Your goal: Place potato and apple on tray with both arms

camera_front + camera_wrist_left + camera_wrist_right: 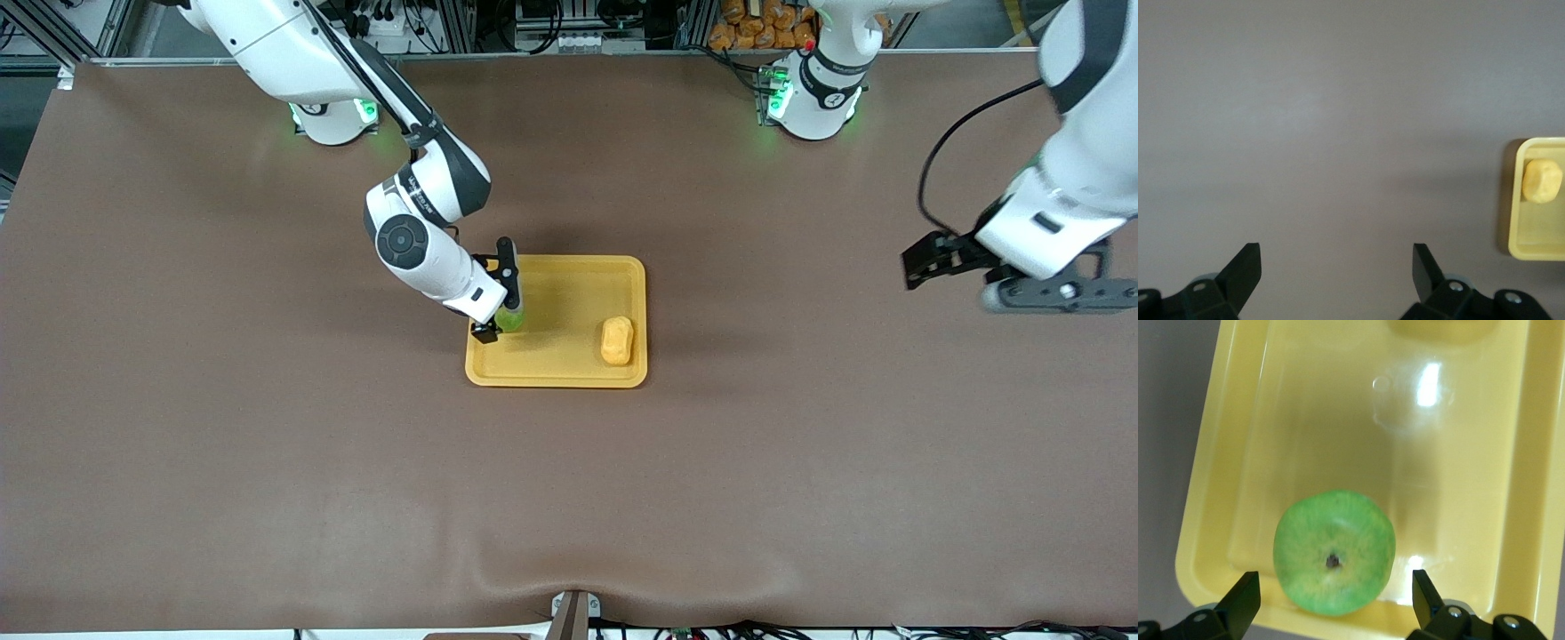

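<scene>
The green apple lies in the yellow tray at the tray's end toward the right arm. My right gripper is open, with one finger on each side of the apple and apart from it. In the right wrist view the apple rests on the tray floor between the open fingertips of the gripper. The potato lies in the tray at its end toward the left arm. My left gripper is open and empty over bare table at the left arm's end. The left wrist view shows that gripper, the potato and the tray.
The brown table cover spreads all round the tray. A pile of orange items sits off the table next to the left arm's base.
</scene>
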Controlling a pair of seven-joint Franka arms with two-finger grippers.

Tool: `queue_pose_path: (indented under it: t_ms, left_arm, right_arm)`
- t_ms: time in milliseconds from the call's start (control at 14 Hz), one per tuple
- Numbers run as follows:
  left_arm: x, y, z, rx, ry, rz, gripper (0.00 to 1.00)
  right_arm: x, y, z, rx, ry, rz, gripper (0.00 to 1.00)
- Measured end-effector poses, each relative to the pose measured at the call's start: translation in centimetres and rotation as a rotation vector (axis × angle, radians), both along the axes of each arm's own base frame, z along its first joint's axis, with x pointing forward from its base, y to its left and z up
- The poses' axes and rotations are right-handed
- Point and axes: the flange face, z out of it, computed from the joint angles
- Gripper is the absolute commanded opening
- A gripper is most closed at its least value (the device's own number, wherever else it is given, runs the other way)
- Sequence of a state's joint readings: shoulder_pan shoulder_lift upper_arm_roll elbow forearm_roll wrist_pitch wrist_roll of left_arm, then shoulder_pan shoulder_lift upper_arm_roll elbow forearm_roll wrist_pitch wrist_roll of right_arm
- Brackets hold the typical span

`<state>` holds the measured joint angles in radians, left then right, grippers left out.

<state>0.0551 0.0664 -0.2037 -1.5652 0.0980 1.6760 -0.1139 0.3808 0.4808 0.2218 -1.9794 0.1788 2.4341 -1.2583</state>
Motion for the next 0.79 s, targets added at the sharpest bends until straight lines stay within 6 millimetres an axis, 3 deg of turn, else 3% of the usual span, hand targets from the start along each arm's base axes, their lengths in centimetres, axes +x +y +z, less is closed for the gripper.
queue_pose_path:
  t_ms: [286,571,786]
  left_arm:
    - [-1.9,0.1,2.2,0.010,-0.001,0.007,1.00]
    - [-3.4,0.1,3.8,0.017,-0.004,0.009,1.00]
    - [-4.1,0.5,4.2,0.018,0.017,0.020,1.00]
  right_arm:
    - [2.4,-3.7,2.5,-0.034,0.085,-0.041,1.00]
    - [5.9,-10.1,6.7,-0.021,0.050,-0.096,1.00]
    - [10.8,-15.6,11.9,0.032,-0.096,0.018,1.00]
